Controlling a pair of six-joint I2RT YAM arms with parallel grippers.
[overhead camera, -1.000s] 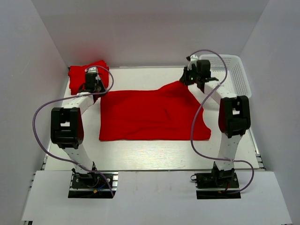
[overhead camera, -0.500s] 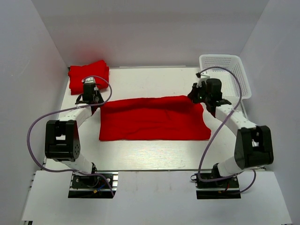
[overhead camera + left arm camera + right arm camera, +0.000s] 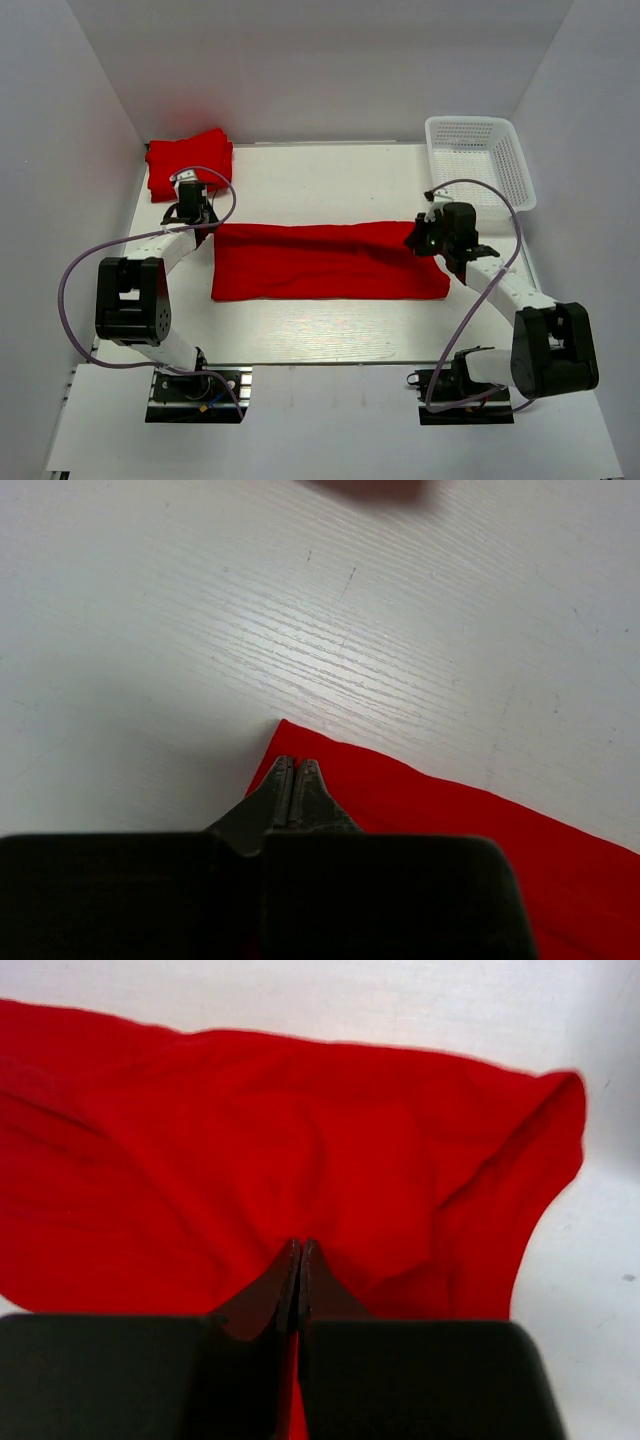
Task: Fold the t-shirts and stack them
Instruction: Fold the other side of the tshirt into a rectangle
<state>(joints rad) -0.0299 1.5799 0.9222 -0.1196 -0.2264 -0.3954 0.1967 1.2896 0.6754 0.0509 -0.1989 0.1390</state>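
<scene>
T-shirt (image 3: pixel 320 262) on table (image 3: pixel 330 180), left gripper (image 3: pixel 293 767) and right gripper (image 3: pixel 298 1250) jaws clamped on its corners

Three cameras, one table (image 3: pixel 330 330).
The overhead one is looking down from behind the near edge at everything; the wrist ones are staring close at the spread t-shirt (image 3: pixel 320 265), left at its far-left corner, right at its far-right, both corners showing overhead too.

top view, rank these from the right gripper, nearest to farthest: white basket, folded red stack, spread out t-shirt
1. spread t-shirt, centre; the right gripper is shut on its far right corner.
2. white basket, back right, just beyond the gripper.
3. folded red stack, back left corner, on the opposite side.
</scene>
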